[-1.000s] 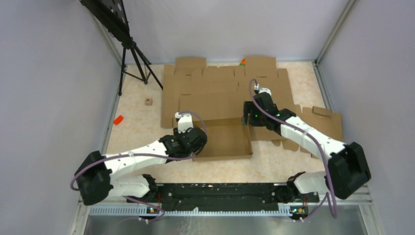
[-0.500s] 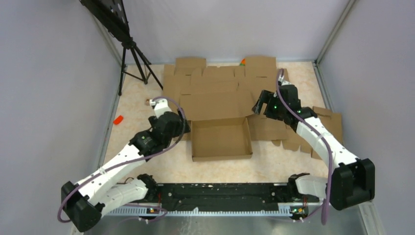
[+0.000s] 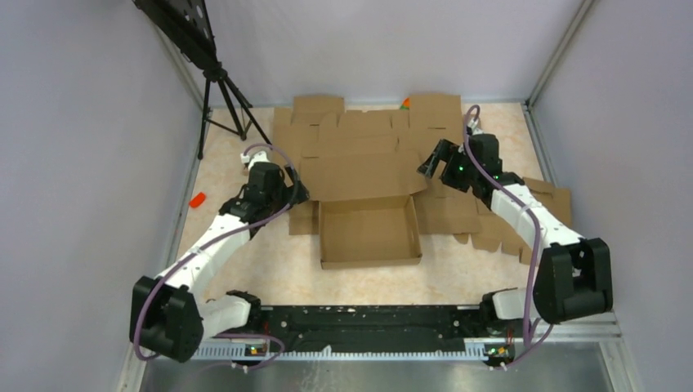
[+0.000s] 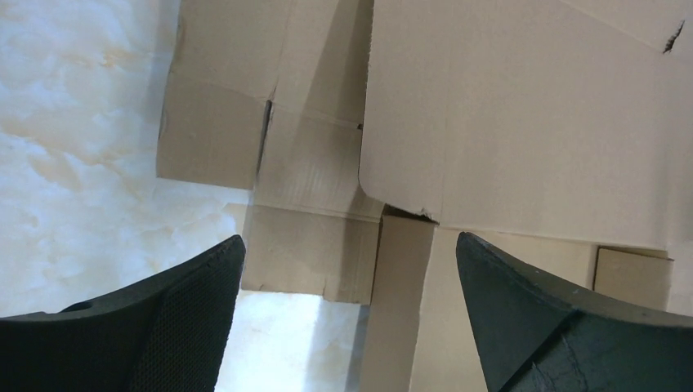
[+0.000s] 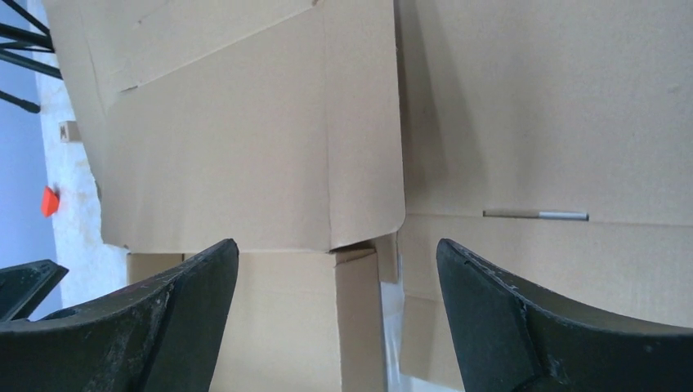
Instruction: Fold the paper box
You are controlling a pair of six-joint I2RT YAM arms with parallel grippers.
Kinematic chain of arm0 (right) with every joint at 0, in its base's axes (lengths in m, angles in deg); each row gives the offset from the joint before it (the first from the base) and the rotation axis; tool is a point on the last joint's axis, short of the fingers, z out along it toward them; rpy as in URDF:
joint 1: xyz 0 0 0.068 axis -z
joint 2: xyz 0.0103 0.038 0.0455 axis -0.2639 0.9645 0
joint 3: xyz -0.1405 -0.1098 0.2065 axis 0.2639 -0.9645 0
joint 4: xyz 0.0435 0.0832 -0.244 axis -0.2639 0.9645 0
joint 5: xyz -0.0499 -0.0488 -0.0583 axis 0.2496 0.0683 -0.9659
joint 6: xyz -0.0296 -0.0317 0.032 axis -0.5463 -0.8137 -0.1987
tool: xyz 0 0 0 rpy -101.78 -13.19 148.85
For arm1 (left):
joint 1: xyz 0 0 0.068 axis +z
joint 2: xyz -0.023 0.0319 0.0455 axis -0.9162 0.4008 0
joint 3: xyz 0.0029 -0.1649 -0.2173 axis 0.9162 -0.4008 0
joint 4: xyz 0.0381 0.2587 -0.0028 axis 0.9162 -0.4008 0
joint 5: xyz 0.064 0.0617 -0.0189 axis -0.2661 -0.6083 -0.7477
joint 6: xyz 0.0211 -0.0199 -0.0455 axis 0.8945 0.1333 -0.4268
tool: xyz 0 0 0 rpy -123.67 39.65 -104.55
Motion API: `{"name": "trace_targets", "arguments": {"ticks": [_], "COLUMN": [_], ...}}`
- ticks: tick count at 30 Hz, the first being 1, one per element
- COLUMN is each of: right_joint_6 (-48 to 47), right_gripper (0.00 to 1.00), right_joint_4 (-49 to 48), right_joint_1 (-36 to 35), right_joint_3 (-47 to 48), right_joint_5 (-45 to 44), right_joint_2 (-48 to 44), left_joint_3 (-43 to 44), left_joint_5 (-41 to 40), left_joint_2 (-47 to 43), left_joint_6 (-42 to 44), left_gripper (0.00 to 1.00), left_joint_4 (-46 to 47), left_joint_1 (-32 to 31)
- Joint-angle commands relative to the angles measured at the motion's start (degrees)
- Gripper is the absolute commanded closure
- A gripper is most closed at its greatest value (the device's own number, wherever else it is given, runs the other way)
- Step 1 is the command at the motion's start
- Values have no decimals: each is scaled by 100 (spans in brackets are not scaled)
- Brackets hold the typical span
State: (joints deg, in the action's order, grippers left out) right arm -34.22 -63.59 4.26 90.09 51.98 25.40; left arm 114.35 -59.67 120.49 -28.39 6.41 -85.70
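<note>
The paper box is a brown cardboard tray with raised side walls in the middle of the table. Its lid panel leans back from the rear wall. My left gripper is open and empty above the box's rear left corner. My right gripper is open and empty above the rear right corner. Both wrist views look down on the lid's rounded corners and the side walls between the spread fingers.
Flat brown cardboard blanks lie behind the box and at the right. A black tripod stands at the back left. A small wooden block and an orange piece lie on the left.
Both arms have drawn back from the box's side walls toward the rear corners. The left went from the front left wall to the rear left. The lid panel now leans back.
</note>
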Motion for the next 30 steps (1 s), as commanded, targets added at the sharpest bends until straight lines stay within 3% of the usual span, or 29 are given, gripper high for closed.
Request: {"name": "trace_targets", "arguments": {"ticks": [1, 7, 11, 21, 27, 30], "right_joint_6": [-69, -37, 65, 103, 201, -54], "right_gripper": [7, 6, 10, 22, 37, 47], "right_joint_4": [-366, -616, -1034, -1486, -1969, -1633], "right_joint_1": [49, 113, 141, 133, 135, 74], "right_joint_3": [108, 311, 380, 1103, 1124, 1328], "right_joint_5": [-263, -171, 92, 1069, 1433, 1336], "right_joint_2": [227, 828, 1214, 2589, 2799, 2790], "left_joint_3": [168, 328, 560, 1283, 1740, 1765], "left_joint_5": [688, 928, 1403, 1387, 1611, 1574], "left_joint_2": [315, 991, 1540, 2493, 2931, 2849], "left_joint_6": [-83, 76, 130, 493, 578, 727], "left_gripper": [2, 2, 2, 7, 23, 36], "left_joint_4": [811, 1257, 1407, 1383, 1298, 1333], "left_joint_1": [362, 601, 701, 738, 738, 713]}}
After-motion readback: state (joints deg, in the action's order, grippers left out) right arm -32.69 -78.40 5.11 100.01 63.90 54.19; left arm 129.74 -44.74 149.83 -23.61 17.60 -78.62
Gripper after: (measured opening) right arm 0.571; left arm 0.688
